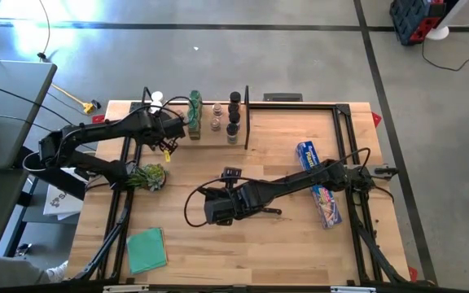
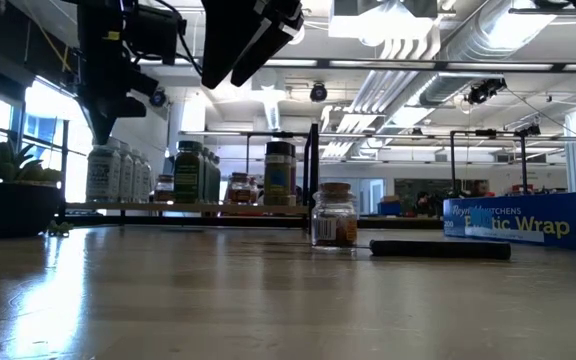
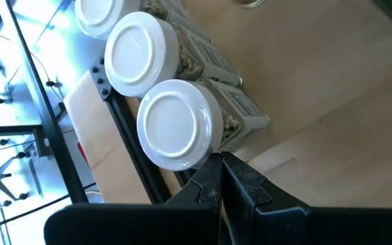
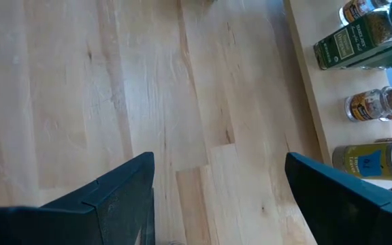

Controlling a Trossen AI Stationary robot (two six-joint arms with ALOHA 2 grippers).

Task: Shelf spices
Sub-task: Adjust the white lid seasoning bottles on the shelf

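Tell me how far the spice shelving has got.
Mostly done: the jars stand in rows on the shelf. In hand: nothing; the left gripper is shut and empty beside the white-capped jars, and the right gripper is open over bare table. Left: one clear jar on the table by the knife.

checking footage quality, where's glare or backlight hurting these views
High view: a bright glare patch washes out the floor at top left. Low view: windows and ceiling lights backlight the shelf, so its spices look dark. Left wrist view: blue-white daylight blows out the edge beyond the white caps.
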